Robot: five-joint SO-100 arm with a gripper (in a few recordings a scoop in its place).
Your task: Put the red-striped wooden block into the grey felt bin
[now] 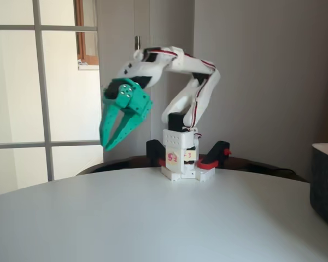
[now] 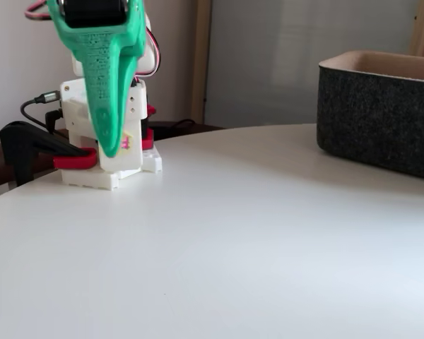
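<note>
While the green gripper (image 1: 110, 143) hangs raised over the white table (image 1: 153, 218), jaws parted and holding nothing, no block can be located on the tabletop, so a blind descent risks closing on air. The grey felt bin (image 2: 381, 113) stands at three o'clock, well apart; red clamps (image 2: 74, 161) flank the arm's base; nothing obstructs.

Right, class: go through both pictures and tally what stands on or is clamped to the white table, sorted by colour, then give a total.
Green: 1, the gripper, hanging above the table with nothing between its fingers.
White: 1, the arm base.
Dark grey: 1, the grey felt bin at the right edge in both fixed views.
Black and red: 2, the clamps either side of the base.
Total: 5
</note>
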